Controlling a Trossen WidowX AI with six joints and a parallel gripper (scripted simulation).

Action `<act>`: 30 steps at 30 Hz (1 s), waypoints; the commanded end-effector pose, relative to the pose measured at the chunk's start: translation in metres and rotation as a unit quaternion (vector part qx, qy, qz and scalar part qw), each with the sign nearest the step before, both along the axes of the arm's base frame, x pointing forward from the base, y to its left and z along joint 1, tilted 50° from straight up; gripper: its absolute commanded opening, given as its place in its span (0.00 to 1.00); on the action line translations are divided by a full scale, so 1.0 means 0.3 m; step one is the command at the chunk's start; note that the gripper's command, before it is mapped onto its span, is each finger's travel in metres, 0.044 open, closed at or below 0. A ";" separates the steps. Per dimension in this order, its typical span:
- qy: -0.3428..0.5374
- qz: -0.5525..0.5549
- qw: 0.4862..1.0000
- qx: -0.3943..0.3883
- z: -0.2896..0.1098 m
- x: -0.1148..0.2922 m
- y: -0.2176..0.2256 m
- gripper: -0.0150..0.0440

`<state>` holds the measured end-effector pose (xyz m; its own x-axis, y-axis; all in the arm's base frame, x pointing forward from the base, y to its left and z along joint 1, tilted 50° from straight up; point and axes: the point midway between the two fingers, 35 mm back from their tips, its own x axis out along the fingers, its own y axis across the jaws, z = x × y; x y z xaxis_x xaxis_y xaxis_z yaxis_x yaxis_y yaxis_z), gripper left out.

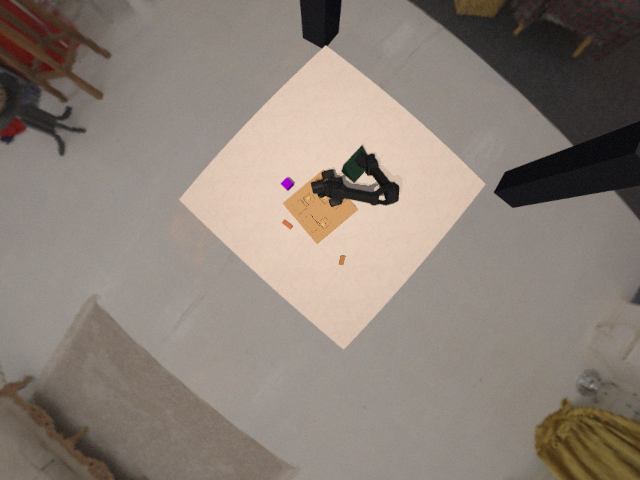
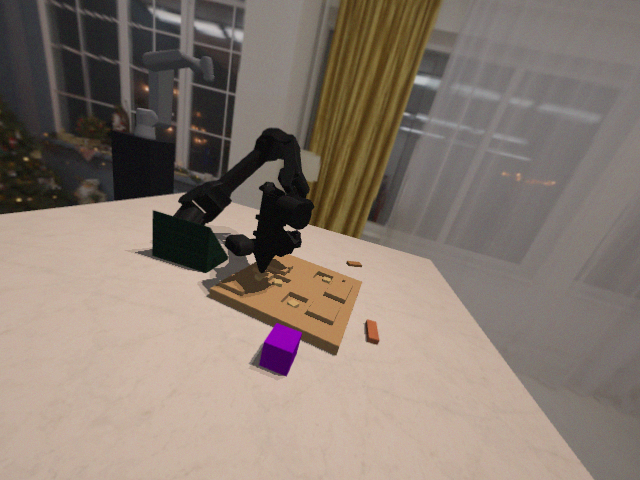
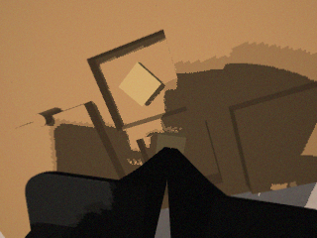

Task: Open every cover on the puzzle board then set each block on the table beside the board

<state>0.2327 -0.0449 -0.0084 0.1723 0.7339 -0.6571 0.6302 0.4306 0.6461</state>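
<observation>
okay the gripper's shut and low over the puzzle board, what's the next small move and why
Probably nudge the shut gripper sideways against the cover just ahead of its tip to push it open; a pale block sits in the uncovered well beyond, and nothing is held.

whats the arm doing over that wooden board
The single black arm has its gripper shut on nothing, tip lowered onto the far corner of the puzzle board, seemingly to push a cover. Several wells are already uncovered, with pale blocks still sitting in them. A purple cube and two small orange pieces lie on the table beside the board. No pale block looks lifted out yet.
</observation>
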 end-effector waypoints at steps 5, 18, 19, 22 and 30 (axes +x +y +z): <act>0.002 -0.001 1.000 0.003 -0.017 0.002 0.026 0.25; 0.002 -0.001 1.000 0.003 -0.029 -0.025 0.031 0.25; 0.002 -0.001 1.000 0.003 -0.031 -0.029 0.032 0.25; 0.002 -0.001 1.000 0.003 -0.036 -0.043 0.034 0.25; 0.002 -0.001 1.000 0.003 -0.038 -0.048 0.035 0.25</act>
